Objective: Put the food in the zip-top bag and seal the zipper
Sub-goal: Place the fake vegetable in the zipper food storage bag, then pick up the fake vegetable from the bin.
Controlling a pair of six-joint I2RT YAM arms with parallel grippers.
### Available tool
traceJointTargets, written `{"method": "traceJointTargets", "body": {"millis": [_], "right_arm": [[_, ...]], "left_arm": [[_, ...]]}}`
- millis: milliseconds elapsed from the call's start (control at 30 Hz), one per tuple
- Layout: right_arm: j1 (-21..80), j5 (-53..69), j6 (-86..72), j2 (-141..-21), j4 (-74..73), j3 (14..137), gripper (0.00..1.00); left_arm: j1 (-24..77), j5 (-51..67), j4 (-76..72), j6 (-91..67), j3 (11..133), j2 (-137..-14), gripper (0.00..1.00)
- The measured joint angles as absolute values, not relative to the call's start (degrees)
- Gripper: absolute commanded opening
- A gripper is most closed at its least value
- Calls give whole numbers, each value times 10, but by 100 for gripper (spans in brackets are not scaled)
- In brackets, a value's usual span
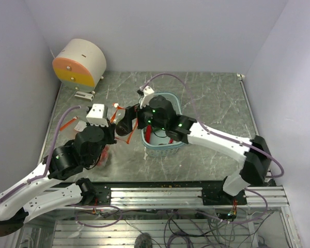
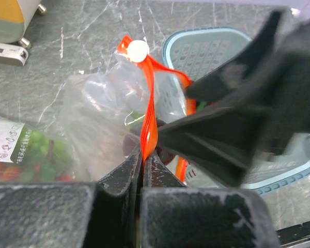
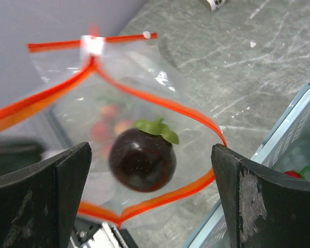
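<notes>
Black left end effector (image 2: 143,170) pinched tight on orange-red zipper (image 2: 149,106); right end effector (image 3: 151,151) spread wide, gripping nothing, w/ glossy dark-purple fruit (image 3: 142,163) at floppy clear bag (image 3: 124,82) mouth; grey marbled bench (image 3: 248,46); lilac walls (image 1: 170,31); blue mesh basket (image 3: 299,119) beside.

Left end effector (image 2: 143,161) clamped; right one (image 3: 150,155) spread
</notes>
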State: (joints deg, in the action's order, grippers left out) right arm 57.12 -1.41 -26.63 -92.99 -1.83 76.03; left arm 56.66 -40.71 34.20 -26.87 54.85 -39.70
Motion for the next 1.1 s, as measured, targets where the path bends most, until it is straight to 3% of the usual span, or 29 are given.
{"method": "traceJointTargets", "body": {"millis": [233, 333, 600, 1100], "right_arm": [[574, -23, -245, -782, -38, 725, 100], [567, -64, -249, -771, -69, 741, 96], [466, -118, -283, -921, -175, 783, 93], [447, -169, -280, -1126, -222, 831, 91]], "left_arm": [[567, -428, 343, -283, 507, -405, 7], [567, -430, 342, -288, 498, -411, 7], [567, -430, 339, -294, 487, -410, 7], [567, -430, 341, -293, 487, -401, 7]]}}
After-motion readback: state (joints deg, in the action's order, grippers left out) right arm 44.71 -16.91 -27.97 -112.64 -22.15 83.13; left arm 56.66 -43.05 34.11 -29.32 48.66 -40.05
